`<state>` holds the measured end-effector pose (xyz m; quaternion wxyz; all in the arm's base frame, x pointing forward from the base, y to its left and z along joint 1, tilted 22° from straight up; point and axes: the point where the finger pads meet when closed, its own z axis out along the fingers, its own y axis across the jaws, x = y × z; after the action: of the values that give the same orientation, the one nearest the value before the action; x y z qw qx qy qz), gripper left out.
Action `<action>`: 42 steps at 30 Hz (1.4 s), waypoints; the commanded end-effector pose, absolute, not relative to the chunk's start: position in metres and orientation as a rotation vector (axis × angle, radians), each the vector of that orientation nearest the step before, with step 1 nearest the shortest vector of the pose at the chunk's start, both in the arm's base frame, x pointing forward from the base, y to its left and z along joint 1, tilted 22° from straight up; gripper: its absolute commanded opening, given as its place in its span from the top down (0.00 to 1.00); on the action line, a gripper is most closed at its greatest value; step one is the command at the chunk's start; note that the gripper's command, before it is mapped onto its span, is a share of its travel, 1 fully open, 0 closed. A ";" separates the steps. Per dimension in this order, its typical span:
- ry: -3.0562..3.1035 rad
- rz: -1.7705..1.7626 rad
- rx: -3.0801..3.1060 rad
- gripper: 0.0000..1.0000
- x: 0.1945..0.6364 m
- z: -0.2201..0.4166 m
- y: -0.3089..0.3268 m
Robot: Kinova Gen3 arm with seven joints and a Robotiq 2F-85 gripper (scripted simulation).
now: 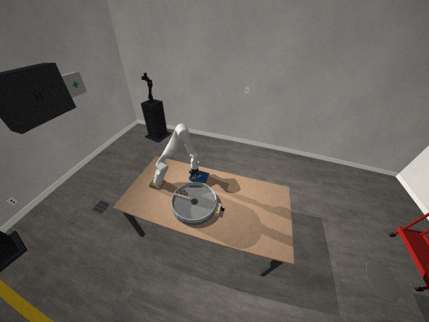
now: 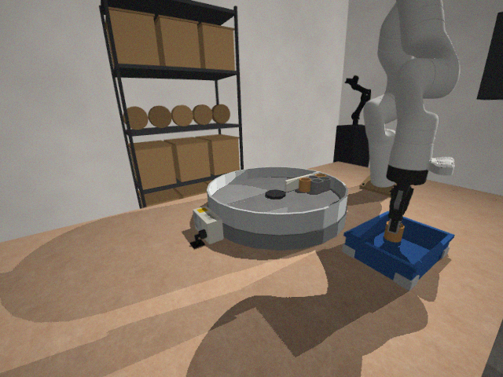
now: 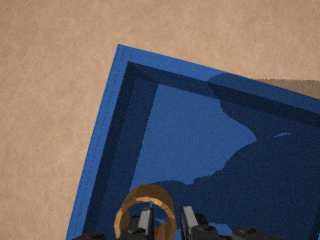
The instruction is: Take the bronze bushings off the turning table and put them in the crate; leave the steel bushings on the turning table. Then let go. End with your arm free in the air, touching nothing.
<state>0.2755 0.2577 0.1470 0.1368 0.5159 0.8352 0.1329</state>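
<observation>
A bronze bushing [image 2: 394, 235] [image 3: 120, 222] stands inside the blue crate [image 1: 204, 178] [image 2: 372, 258] [image 3: 103, 130], close to one side wall, seemingly on its floor. My gripper [image 2: 394, 228] [image 3: 167, 221] is down in the crate, open by a narrow gap astride the bushing's wall, one finger inside the ring and one outside. In the wrist view gaps show between the wall and both fingertips. On the turning table [image 1: 200, 211] [image 2: 272, 222], one bronze bushing [image 2: 304, 184] stands beside grey steel bushings [image 2: 320, 184], and another bronze bushing [image 2: 321, 175] shows partly behind them.
A pale guide bar [image 1: 182, 196] [image 2: 293, 183] crosses the turning table beside the bushings. The turning table's raised rim stands between them and the crate. A control box [image 1: 218, 208] [image 2: 207, 225] sits at its outer side. The crate walls surround the fingers closely on one side.
</observation>
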 end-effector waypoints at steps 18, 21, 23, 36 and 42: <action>2.418 0.391 1.492 0.81 0.272 0.155 0.258; 2.418 0.391 1.492 0.81 0.272 0.156 0.258; 2.418 0.391 1.492 0.81 0.272 0.156 0.258; 2.418 0.390 1.492 0.81 0.270 0.160 0.257; 2.418 0.390 1.492 0.81 0.270 0.160 0.257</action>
<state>0.2701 0.2564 0.1592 0.1367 0.5156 0.8353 0.1335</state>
